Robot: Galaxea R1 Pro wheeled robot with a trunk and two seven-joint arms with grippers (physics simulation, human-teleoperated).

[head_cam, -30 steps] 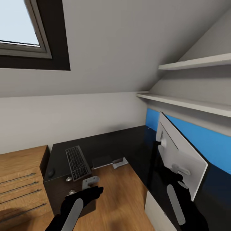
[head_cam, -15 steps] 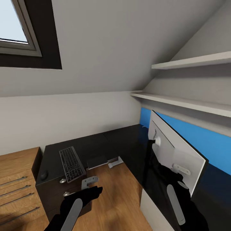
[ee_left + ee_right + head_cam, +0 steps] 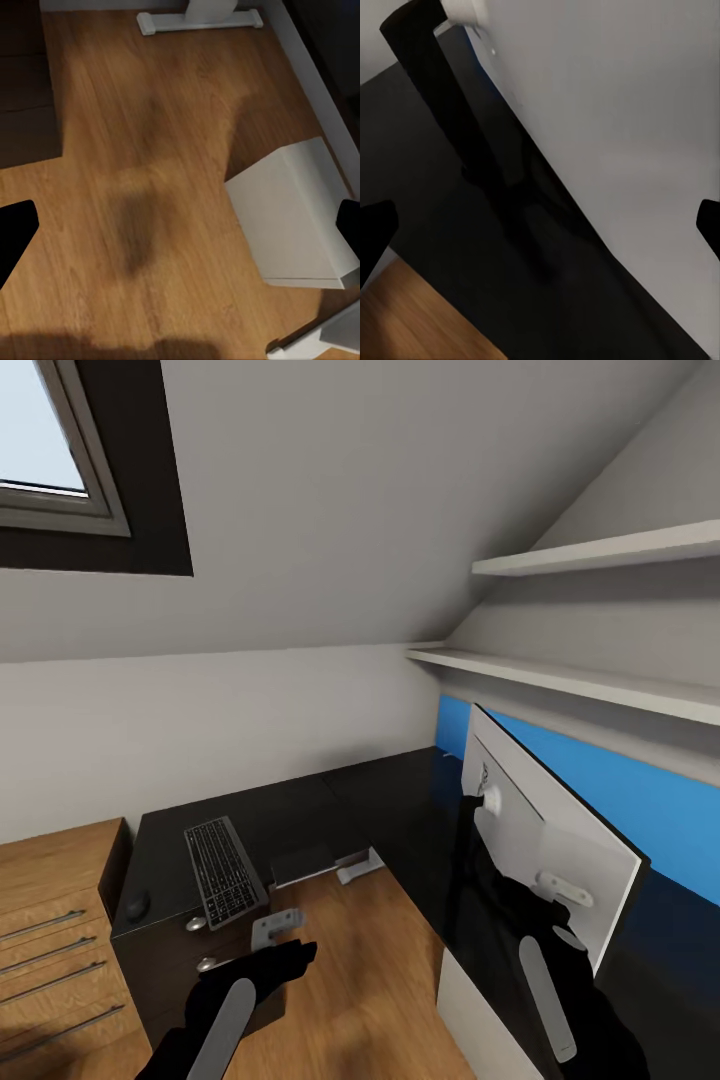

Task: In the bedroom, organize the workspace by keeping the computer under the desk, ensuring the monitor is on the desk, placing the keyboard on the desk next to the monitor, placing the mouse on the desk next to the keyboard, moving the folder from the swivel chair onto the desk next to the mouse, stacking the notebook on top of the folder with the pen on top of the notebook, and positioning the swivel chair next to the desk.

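while one keyboard lies flat, one mouse sits beside it.

- one big glossy black L-shaped counter with a blue back panel
- one wide flat monitor, silver-white back facing us, on a black stand
- one slim keyboard with dark grey keys
- one small black rounded mouse
- two white wall shelves, an upper shelf and a lower shelf
- one skylight window in a dark frame
- one light wooden drawer chest, four metal bar handles visible
- two round silver knobs on the black drawer unit, far as I can count
- two black robot arms, left arm and right arm
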